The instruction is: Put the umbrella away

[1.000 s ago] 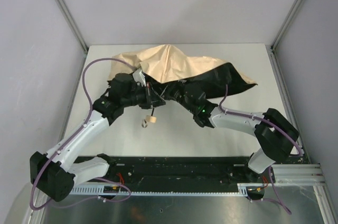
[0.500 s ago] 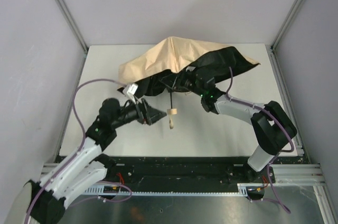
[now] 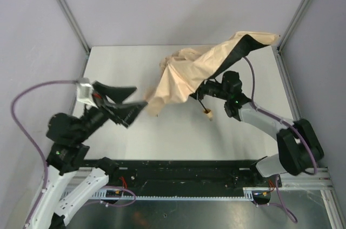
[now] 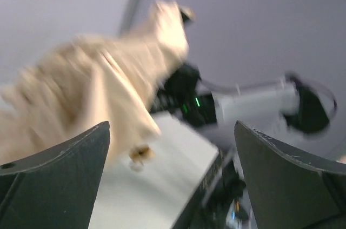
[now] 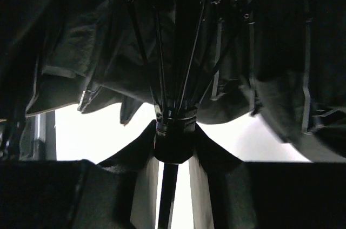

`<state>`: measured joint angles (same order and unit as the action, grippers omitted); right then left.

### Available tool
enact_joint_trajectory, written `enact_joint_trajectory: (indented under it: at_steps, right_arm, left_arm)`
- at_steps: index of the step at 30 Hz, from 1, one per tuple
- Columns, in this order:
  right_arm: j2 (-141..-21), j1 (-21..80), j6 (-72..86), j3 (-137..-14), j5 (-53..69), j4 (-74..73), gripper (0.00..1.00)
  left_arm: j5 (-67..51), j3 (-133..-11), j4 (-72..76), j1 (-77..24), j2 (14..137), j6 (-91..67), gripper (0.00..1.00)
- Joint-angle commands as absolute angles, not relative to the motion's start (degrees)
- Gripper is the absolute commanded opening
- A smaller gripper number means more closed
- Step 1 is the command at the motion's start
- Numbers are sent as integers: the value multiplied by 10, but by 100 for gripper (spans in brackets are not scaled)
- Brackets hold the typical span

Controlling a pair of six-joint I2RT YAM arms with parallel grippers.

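White table (image 3: 162, 142) enclosed by plain lavender-grey walls (image 3: 178, 2).
Metal corner posts (image 3: 64, 8) rise behind; a black rail (image 3: 184, 170) lines the near edge.

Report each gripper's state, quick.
Left gripper: open, holding nothing.
Right gripper: closed on the umbrella, under the canopy.

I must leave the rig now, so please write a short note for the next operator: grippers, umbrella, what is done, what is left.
Left gripper: open, raised, holding nothing.
Right gripper: shut on the umbrella, on its black shaft just below the ribs.
Umbrella: canopy loose and not folded, handle dangling near the right gripper.
Done: umbrella picked up.
Left: collapse and fold the canopy, then put the umbrella away.
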<state>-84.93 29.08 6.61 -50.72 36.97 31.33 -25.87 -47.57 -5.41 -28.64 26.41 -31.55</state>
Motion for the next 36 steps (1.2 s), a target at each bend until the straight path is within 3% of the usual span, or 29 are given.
enact_joint_trajectory:
  at_steps: [1,10,19,27,36]
  right_arm:
    - [-749,297,-30,-451,454,406,0]
    - [-693,315,3,-391,456,450,0]
    - [-697,324,51,-383,419,500,0]
    - [-706,331,71,-384,430,523,0]
    - [-696,358,48,-385,436,487,0]
  left_arm:
    - [-81,-606,-133,-278,370,-356,99]
    - [-265,-699,-120,-260,550,-362,99]
    - [-129,-578,-105,-262,470,-424,99]
    - [-262,-545,46,-271,525,-479,99]
    - [-299,-548,136,-304,591,-478,99]
